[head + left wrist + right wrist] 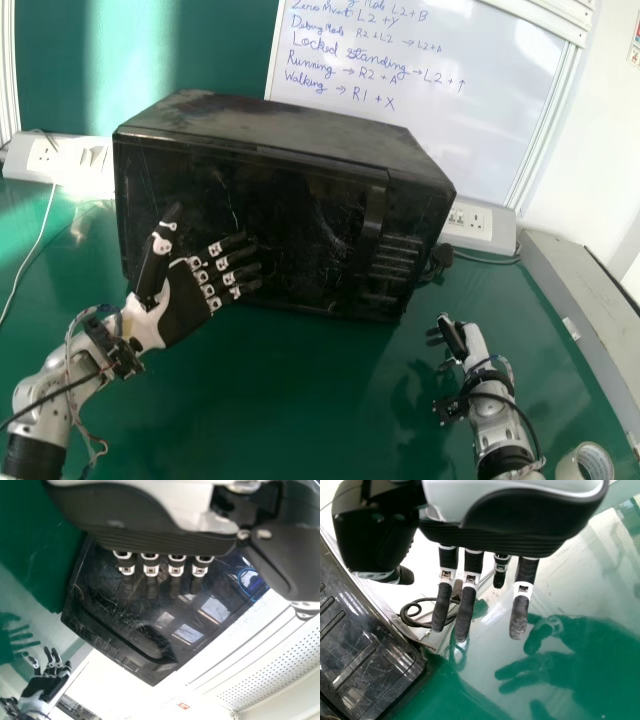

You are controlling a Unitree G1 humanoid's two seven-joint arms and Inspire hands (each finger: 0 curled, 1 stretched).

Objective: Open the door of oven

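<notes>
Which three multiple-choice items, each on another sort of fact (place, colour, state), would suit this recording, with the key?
1. How does the door of the oven stand?
A) Wide open
B) Closed
C) Half open

2. Where is the tape roll?
A) Beside the right arm
B) On top of the oven
C) Left of the oven

3. What colour is the table?
A) Red
B) Yellow
C) Green

Key:
1. B: the door lies flush across the oven's front.
2. A: the roll shows at the head view's lower right, next to that arm.
3. C: the surface in front of the oven is green.
</notes>
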